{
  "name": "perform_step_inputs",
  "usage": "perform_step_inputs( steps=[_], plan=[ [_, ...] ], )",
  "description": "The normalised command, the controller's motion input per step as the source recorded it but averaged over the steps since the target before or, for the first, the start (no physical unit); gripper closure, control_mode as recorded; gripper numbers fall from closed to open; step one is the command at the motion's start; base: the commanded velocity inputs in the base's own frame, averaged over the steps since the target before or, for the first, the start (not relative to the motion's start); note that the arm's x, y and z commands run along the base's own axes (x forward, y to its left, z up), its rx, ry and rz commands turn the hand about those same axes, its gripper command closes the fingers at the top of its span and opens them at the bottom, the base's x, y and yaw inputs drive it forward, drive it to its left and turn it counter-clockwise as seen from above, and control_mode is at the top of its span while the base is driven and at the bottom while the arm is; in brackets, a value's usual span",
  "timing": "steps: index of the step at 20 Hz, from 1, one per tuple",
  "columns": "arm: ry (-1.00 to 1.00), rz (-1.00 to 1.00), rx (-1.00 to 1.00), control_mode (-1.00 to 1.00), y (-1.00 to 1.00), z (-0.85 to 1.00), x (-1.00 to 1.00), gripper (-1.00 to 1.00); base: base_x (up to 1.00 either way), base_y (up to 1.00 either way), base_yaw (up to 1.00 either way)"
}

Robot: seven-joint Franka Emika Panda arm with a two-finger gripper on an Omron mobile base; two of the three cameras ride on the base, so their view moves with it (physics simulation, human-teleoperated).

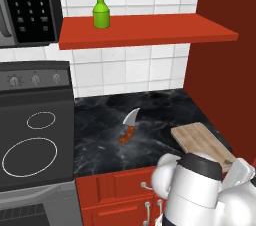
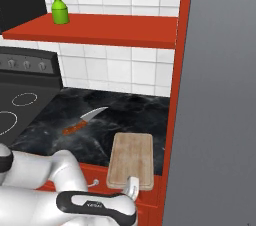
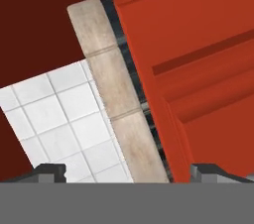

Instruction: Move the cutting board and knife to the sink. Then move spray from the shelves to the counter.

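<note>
Black stove top (image 1: 35, 135) with two white rings, left side of the left base view. Control panel (image 1: 34, 77) behind it, three knobs in a row. Dark microwave (image 1: 27, 5) mounted above, keypad visible. White tiled wall (image 1: 135, 72) at back. Red cabinet fronts (image 1: 120, 195) below, silver handles. Tall red side panel (image 1: 222, 65) at right.

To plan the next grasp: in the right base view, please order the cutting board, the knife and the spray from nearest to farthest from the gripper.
1. cutting board, right in front of the gripper, overhanging the counter edge.
2. knife, further back and left on the counter.
3. spray, up on the shelf, far left.
</note>
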Motion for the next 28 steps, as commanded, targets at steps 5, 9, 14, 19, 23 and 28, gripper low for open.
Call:
perform_step_inputs(
  steps=[5, 9, 14, 19, 23, 28],
  plan=[
    [0.00, 0.00, 0.00, -1.00, -0.03, -0.11, 0.07, -1.00, 0.00, 0.00, 0.00],
    [0.00, 0.00, -0.01, -1.00, 0.00, -0.12, 0.16, -1.00, 0.00, 0.00, 0.00],
    [-0.02, 0.00, -0.01, -1.00, 0.00, -0.09, 0.11, -1.00, 0.00, 0.00, 0.00],
    [-0.08, 0.00, 0.00, -1.00, 0.00, -0.01, 0.01, -1.00, 0.00, 0.00, 0.00],
    [-0.10, 0.00, 0.00, -1.00, 0.00, 0.00, 0.00, -1.00, 0.00, 0.00, 0.00],
    [-0.05, 0.00, 0.00, -1.00, 0.00, 0.00, 0.00, -1.00, 0.00, 0.00, 0.00]
  ],
)
